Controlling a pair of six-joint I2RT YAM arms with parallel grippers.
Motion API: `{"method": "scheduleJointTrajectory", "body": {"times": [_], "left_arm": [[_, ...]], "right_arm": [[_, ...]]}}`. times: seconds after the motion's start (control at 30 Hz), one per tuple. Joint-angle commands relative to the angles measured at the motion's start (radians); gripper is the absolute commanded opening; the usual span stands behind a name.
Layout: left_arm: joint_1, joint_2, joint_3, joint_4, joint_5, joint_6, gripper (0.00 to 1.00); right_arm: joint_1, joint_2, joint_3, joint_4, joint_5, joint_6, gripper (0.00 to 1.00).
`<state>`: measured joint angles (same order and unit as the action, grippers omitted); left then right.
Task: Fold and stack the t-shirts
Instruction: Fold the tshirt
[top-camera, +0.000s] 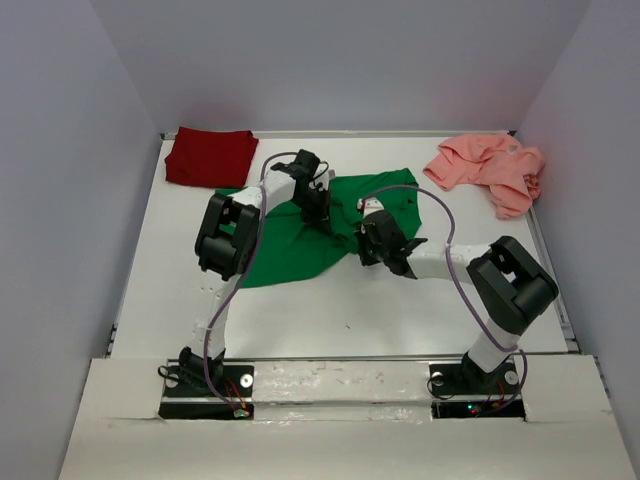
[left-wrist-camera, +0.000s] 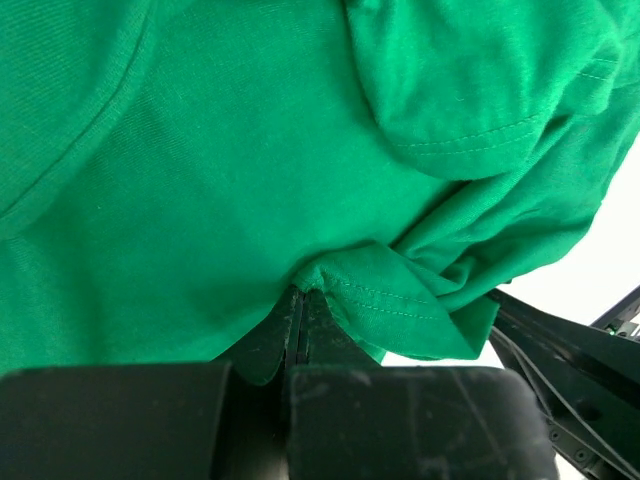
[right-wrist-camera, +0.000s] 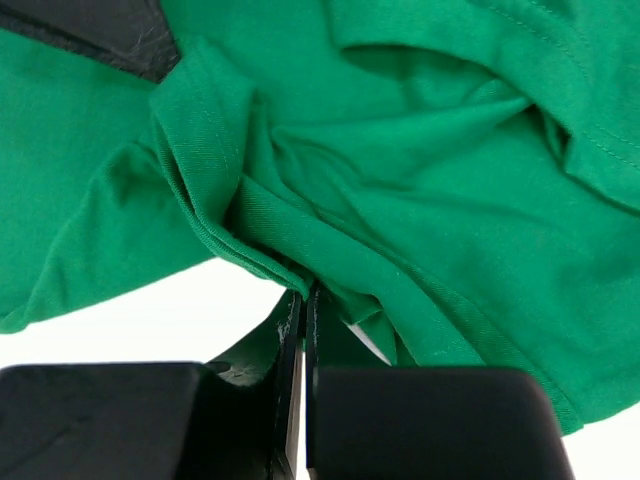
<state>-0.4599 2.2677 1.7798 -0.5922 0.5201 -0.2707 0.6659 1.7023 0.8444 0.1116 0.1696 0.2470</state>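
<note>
Arm bases (top-camera: 205, 380): two black mounts are seen at the near edge of the desk (top-camera: 330, 315), one on the left and one on the right.

Left pincer (left-wrist-camera: 302, 300): the fingers are pressed together. A stitched edge of the green t-shirt (left-wrist-camera: 200, 180) is pinched at their tips, and the cloth is gathered into a small peak there.

Right pincer (right-wrist-camera: 303, 298): the fingers are likewise pressed together. A bundle of green folds is caught between the tips, with white desk seen just below the cloth.

Pincers together: both are placed over the middle of the desk, close to one another, each on the right half of the green t-shirt. From overhead the fingertips are hidden under the wrists, so the exact part of the garment held can only be guessed; it appears to be a hem or sleeve edge.

Green t-shirt: it is spread across the desk centre, rumpled and bunched where it is held, with its lower left part lying flat.

Dark red t-shirt (top-camera: 210, 157): it is laid folded in the far left corner, right next to the green one.

Salmon pink t-shirt (top-camera: 490, 165): it is left crumpled in the far right corner.

Walls (top-camera: 60, 200): the desk is enclosed by plain pale panels.
</note>
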Motion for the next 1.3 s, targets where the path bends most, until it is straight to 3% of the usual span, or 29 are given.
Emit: {"method": "scheduleJointTrajectory", "body": {"times": [0.0,0.17,0.3,0.47,0.53,0.57,0.67,0.8,1.07,1.13,1.27], "left_arm": [[0.004,0.003,0.012,-0.024,0.024,0.01,0.0],[0.004,0.0,0.01,-0.027,0.024,0.011,0.0],[0.003,-0.013,0.004,-0.026,0.034,0.008,0.0],[0.003,-0.043,-0.019,-0.02,0.057,-0.009,0.03],[0.003,-0.065,-0.029,-0.015,0.08,-0.013,0.13],[0.001,-0.082,-0.031,-0.017,0.086,-0.016,0.25],[0.004,-0.121,-0.023,-0.027,0.089,-0.018,0.48],[0.012,-0.164,0.013,-0.058,0.057,-0.022,0.69],[0.124,-0.324,0.026,-0.109,-0.008,-0.039,0.91],[0.183,-0.374,-0.026,-0.103,-0.012,-0.038,0.93],[0.291,-0.554,-0.287,-0.049,-0.017,-0.045,0.91]], "right_arm": [[-0.009,-0.026,0.024,0.019,0.005,-0.002,0.0],[-0.041,-0.044,0.114,-0.07,-0.122,0.014,0.0],[-0.051,-0.046,0.255,-0.306,-0.339,0.024,0.0],[-0.051,-0.089,0.329,-0.458,-0.459,0.029,0.0],[-0.051,-0.099,0.349,-0.527,-0.487,0.025,0.0],[-0.06,-0.101,0.357,-0.573,-0.496,0.02,0.0],[-0.069,-0.11,0.367,-0.612,-0.51,0.0,0.0],[-0.115,-0.098,0.386,-0.622,-0.548,-0.014,0.0],[-0.204,-0.014,0.482,-0.678,-0.584,-0.064,0.0],[-0.244,0.002,0.498,-0.679,-0.594,-0.075,0.0],[-0.308,0.069,0.539,-0.681,-0.64,-0.086,0.0]]}}
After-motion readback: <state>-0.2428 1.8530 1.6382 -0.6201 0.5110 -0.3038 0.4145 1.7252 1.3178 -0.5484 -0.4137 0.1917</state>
